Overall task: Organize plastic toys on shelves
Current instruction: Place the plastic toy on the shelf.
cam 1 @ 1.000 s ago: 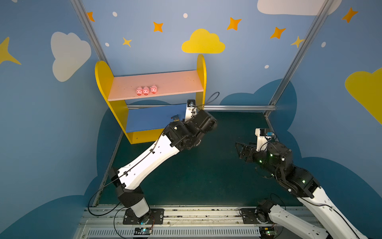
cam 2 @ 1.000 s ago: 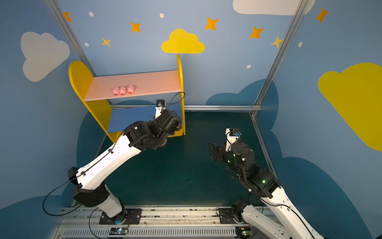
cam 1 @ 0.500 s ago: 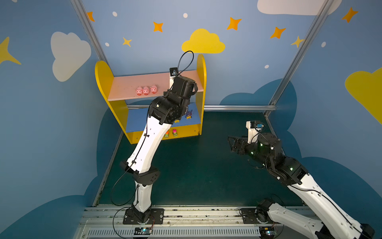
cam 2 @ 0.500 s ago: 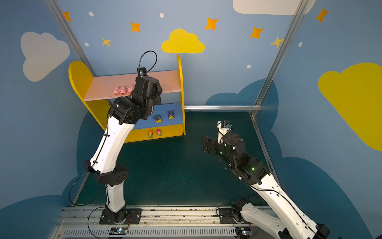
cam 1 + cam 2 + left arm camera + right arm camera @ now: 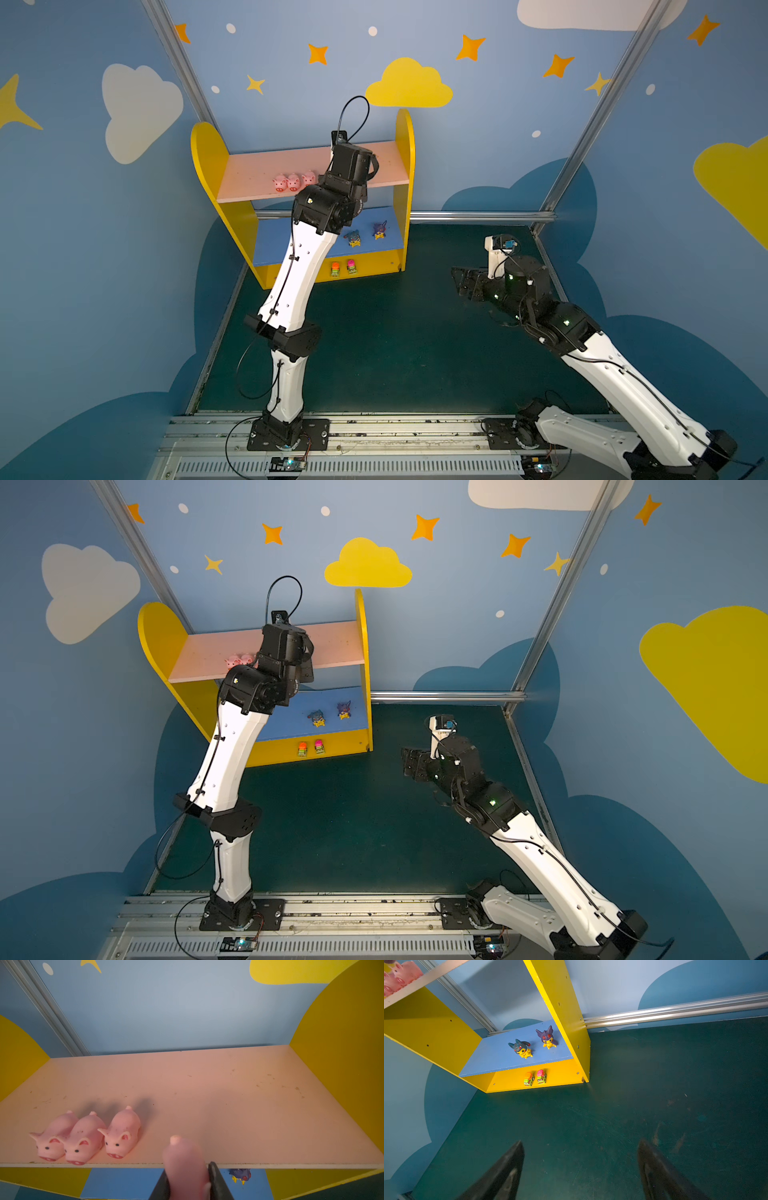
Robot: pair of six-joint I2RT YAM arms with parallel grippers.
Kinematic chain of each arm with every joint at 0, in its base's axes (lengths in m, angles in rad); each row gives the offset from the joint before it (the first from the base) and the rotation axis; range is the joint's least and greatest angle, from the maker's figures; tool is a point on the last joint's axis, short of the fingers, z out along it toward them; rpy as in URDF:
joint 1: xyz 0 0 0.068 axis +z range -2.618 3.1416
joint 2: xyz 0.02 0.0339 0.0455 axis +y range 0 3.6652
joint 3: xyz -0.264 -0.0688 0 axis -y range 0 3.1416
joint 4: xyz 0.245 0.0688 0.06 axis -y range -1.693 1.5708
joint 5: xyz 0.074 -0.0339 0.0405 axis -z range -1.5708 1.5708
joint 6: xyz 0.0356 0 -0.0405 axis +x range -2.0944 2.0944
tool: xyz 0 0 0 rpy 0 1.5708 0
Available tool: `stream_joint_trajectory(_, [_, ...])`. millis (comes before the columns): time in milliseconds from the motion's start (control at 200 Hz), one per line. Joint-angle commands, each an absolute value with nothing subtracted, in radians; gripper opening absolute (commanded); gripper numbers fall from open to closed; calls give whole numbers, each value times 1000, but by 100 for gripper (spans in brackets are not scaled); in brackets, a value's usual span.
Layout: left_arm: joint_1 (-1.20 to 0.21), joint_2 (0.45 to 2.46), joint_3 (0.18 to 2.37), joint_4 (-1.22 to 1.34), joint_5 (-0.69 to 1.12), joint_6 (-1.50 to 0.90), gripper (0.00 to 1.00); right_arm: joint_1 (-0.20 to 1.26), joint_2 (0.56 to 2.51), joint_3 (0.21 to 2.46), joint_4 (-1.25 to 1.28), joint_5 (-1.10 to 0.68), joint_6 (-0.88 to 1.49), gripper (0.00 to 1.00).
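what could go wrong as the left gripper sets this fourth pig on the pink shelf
1. The held pig in the left gripper seems to straddle the front edge of the pink board; released here, it may tip off.
2. The three pigs stand close beside it, near that edge; a sideways nudge could knock one off.

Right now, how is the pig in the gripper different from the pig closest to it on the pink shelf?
The held pig is squeezed in the left gripper at the pink board's front edge; the closest shelf pig stands free on that board. The held pig's face is hidden; the closest shelf pig's eyes and snout show. Both are pink, tails toward the back wall.
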State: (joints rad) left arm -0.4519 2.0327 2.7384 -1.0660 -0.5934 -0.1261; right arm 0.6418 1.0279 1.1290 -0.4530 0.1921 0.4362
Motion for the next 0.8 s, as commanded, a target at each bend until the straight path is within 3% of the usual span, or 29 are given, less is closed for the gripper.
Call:
stream_joint_trajectory(0, [-422, 2052, 2758, -1034, -564, -102, 28, 623, 1049, 1145, -410, 166, 437, 84])
stream_joint_trajectory(796, [-331, 2108, 2757, -1029, -472, -107, 31, 589, 1152, 1178, -370, 135, 453, 84])
